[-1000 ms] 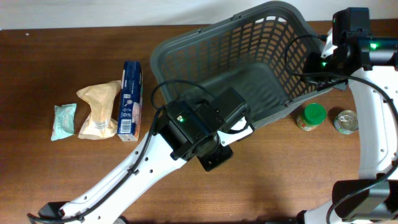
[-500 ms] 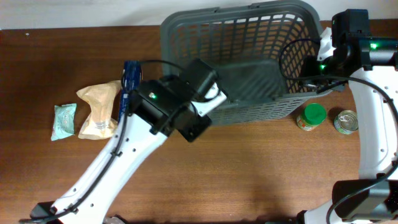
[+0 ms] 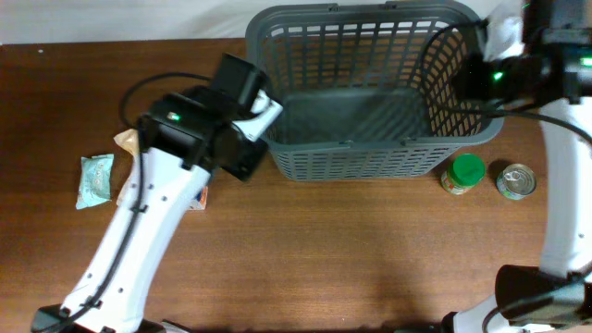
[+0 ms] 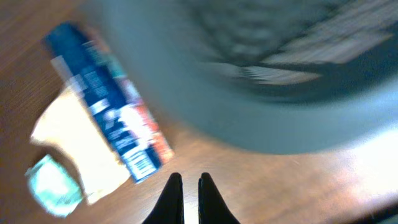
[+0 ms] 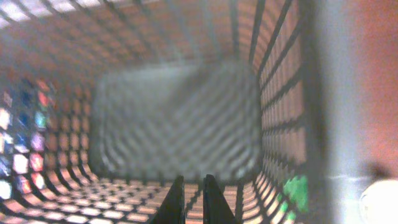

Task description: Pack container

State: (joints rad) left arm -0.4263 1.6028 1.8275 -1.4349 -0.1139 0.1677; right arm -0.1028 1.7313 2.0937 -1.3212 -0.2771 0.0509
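The container (image 3: 370,162), a big dark grey lattice basket, stands square at the table's back centre. It is blurred in the left wrist view (image 4: 261,93). My left gripper (image 3: 268,109) is beside its left rim; in the left wrist view (image 4: 187,186) its jaws are shut and empty over bare wood. My right gripper (image 3: 476,74) is at the basket's right rim. In the right wrist view (image 5: 190,190) its jaws are shut, pointing into the basket (image 5: 174,118) just above the near lattice wall. I cannot tell whether they pinch a rib.
A green-lidded jar (image 3: 462,173) and a tin can (image 3: 515,180) stand at the basket's front right. A blue box (image 4: 106,118), a beige bag (image 4: 65,140) and a teal packet (image 3: 95,180) lie left of the basket, partly under my left arm.
The basket has swung from a tilted diagonal pose to square at the back. My left arm has moved from the basket's front to its left rim. My right gripper moved back.
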